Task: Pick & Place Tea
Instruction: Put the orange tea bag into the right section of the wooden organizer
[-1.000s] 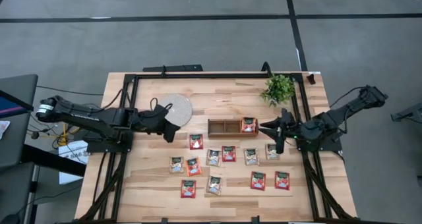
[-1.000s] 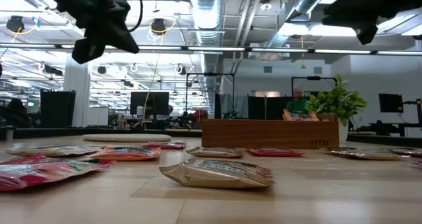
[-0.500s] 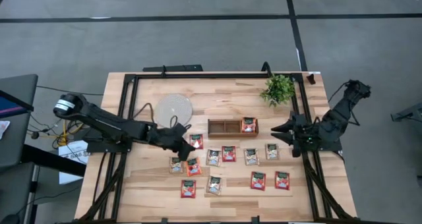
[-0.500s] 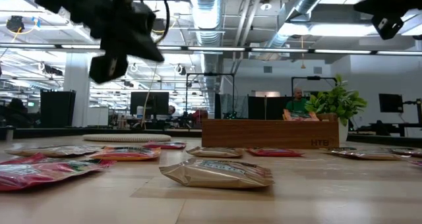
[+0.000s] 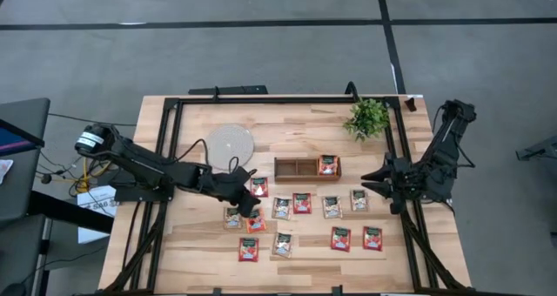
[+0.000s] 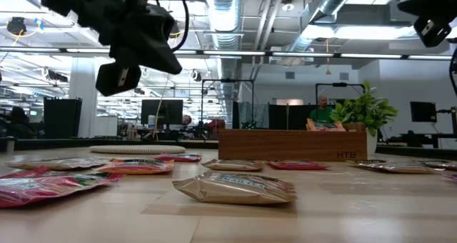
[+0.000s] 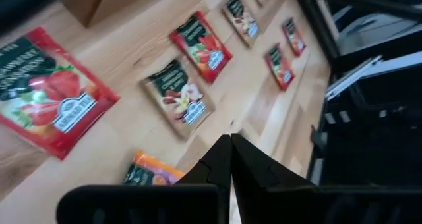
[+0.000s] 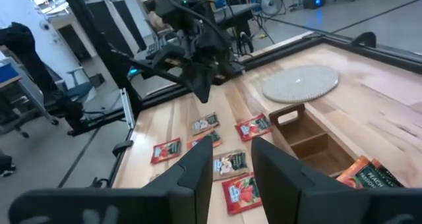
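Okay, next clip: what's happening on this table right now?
A two-arm robot is sorting tea sachets into a wooden tray. One red-orange sachet already sits in the tray's right-hand compartment; the rest lie scattered on the table. The left pincer, shut and empty, hovers over the sachets at the left end of the spread, near an orange one. The right pincer holds nothing, its fingers apart, and waits at the table's right edge.

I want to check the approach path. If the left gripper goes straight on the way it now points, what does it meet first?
Probably the orange sachet lying just below the left gripper, whose fingers are shut. A brown sachet lies next beyond it. Depth is unclear, so it might reach bare table between them.
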`<control>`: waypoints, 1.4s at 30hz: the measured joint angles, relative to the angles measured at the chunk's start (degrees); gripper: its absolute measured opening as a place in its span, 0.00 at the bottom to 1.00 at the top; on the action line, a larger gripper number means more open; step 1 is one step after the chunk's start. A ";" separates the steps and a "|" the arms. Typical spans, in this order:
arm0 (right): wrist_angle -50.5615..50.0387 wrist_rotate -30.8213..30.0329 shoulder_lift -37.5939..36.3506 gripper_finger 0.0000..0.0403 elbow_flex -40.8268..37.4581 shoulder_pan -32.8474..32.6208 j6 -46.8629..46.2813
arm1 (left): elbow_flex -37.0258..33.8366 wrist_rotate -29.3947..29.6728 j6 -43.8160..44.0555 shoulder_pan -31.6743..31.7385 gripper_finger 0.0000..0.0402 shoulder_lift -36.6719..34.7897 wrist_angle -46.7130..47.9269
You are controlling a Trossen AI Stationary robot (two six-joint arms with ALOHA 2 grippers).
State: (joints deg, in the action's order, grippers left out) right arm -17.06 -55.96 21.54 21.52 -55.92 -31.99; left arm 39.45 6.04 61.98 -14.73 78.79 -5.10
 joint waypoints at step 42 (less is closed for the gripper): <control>-0.02 0.57 0.02 0.24 0.00 -0.33 0.00 | 32.45 -5.94 -19.81 -0.52 0.26 26.47 48.64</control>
State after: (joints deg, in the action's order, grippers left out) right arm -17.08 -55.40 21.56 21.52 -56.25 -31.99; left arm 71.90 0.10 42.17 -15.25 105.26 43.54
